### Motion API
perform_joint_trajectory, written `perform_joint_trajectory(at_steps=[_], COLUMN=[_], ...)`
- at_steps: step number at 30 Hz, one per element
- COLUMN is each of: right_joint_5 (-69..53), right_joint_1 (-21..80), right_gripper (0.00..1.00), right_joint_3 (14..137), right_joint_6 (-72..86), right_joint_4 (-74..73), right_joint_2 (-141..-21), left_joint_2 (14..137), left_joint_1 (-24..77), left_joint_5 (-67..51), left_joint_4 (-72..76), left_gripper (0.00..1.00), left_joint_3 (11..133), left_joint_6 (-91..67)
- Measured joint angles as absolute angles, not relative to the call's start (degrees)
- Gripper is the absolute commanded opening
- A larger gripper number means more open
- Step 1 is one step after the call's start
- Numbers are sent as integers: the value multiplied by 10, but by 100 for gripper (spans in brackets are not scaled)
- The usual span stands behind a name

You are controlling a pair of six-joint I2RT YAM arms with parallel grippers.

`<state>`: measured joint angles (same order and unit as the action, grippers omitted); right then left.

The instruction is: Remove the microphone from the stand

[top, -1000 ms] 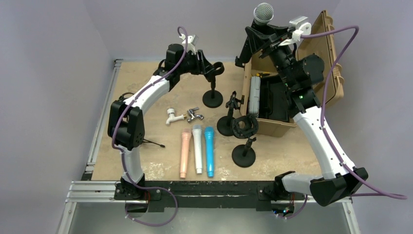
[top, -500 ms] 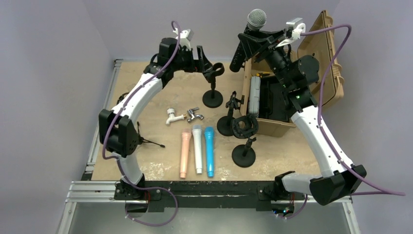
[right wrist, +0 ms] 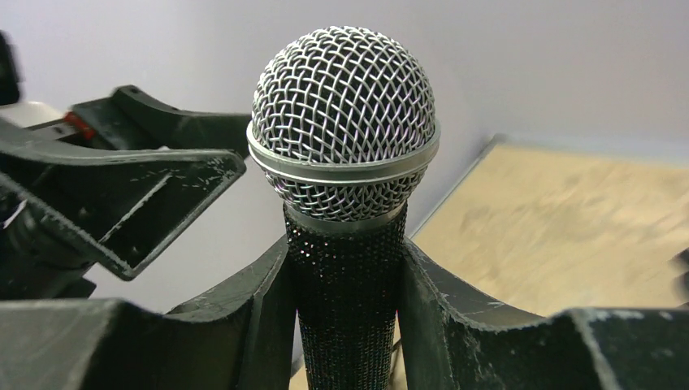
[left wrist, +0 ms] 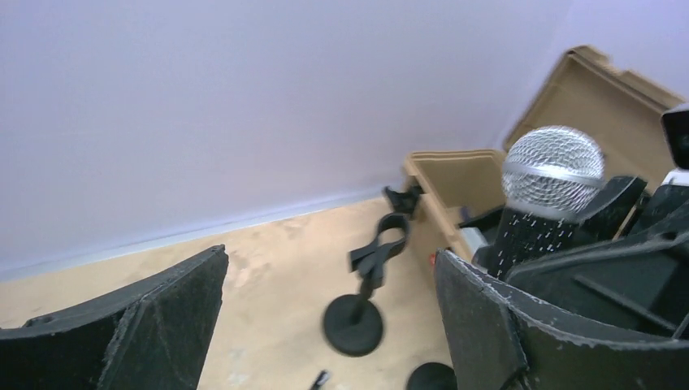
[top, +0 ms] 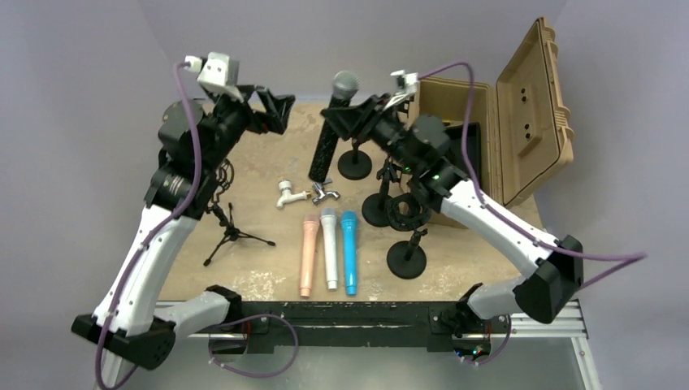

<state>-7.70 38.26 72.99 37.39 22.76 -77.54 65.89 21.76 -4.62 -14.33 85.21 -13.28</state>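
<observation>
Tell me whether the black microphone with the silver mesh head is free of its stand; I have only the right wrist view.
Observer: Yes. The black microphone with the silver mesh head hangs tilted in the air, and the left wrist view shows the clip empty on the black round-based stand.
Operator: Name what lies under its lower end.
Observer: In the top view, a silver metal tap fitting lies on the table by that end, with a white plastic tap beside it.
Operator: List anything nearer the arms.
Observer: A pink microphone, a white microphone and a blue microphone lie side by side.
</observation>
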Motion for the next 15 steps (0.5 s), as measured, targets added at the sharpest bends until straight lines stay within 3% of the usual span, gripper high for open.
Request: perform_joint_trajectory(at_steps=[8,15], right_joint_5=[23,114], right_joint_1=[531,627], right_gripper=[0,0], right_joint_3=[715,743], right_joint_6=[487,541], right_joint_4=[196,119], right_joint_2=[-886,-991], left_joint_2=[477,416], left_joint_1=[224,287], left_joint_5=[93,150], left_joint_4=[-117,-89], left_gripper=[95,95], left_joint_3=[623,580], left_joint_6=[-43,27])
